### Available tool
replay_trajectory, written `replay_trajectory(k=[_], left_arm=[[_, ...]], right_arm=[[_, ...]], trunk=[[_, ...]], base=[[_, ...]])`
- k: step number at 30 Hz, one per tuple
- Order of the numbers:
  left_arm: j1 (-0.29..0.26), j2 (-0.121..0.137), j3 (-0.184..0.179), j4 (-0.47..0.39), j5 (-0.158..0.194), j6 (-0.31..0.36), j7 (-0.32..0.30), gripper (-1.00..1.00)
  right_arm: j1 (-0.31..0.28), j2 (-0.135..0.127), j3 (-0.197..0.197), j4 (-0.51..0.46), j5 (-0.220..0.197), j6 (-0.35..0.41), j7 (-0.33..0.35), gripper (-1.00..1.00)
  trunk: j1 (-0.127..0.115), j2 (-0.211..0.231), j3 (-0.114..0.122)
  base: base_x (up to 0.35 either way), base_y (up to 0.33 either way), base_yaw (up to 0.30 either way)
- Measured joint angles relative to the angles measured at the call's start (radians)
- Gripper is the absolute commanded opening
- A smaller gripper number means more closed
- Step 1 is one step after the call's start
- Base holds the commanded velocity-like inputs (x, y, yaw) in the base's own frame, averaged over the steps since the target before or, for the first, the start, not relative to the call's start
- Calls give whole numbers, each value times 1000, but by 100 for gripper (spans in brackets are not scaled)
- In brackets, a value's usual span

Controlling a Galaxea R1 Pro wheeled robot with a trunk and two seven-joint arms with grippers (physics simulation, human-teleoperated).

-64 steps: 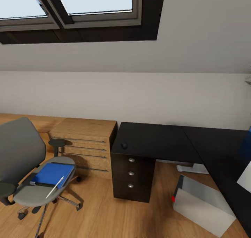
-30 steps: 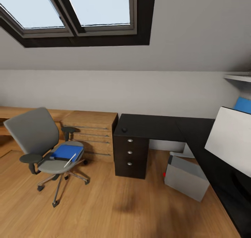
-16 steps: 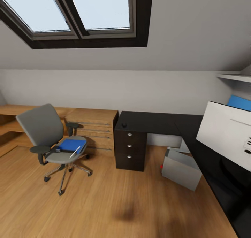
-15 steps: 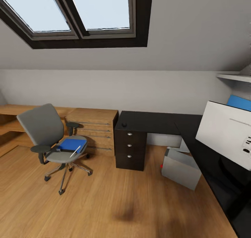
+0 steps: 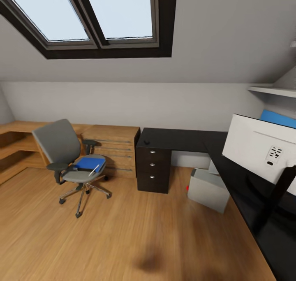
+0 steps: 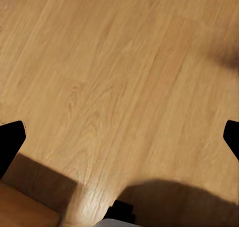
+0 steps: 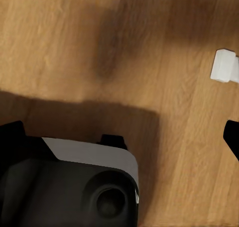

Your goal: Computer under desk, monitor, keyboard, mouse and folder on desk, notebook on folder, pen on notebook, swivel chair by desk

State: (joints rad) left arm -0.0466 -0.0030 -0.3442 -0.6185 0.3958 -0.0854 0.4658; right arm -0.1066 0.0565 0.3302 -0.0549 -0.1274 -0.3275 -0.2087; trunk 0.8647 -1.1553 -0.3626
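One bedroom workspace, seen across a wooden floor (image 5: pixel 135 231).
Grey padded swivel chair (image 5: pixel 68 157) carries bright blue flat folder (image 5: pixel 88 163) and thin white pen (image 5: pixel 94 170); glossy black L-shaped table (image 5: pixel 176 139) bears small black mouse (image 5: pixel 146 142) and white-backed monitor (image 5: pixel 257 151); silver-grey computer tower (image 5: pixel 207 189) beneath. Both jaws spread open.

Swivel chair (image 5: pixel 65 153) on floor, apart from black desk (image 5: pixel 176 139); blue folder (image 5: pixel 88 163) and white pen (image 5: pixel 94 169) on seat. Mouse (image 5: pixel 146 142) on desk corner, monitor (image 5: pixel 259 152) white back showing, computer (image 5: pixel 208 189) beside desk.
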Motion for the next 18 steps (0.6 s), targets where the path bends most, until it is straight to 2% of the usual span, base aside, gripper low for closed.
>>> replay_trajectory(k=[14,18], left_arm=[[0,0,0,0,0,1,0,100],[0,0,-1,0,-1,2,0,100]], right_arm=[[0,0,0,0,0,0,0,100],[0,0,0,0,0,0,-1,100]], trunk=[[0,0,0],[0,0,0]], base=[[-338,-1,0],[-303,-124,0]])
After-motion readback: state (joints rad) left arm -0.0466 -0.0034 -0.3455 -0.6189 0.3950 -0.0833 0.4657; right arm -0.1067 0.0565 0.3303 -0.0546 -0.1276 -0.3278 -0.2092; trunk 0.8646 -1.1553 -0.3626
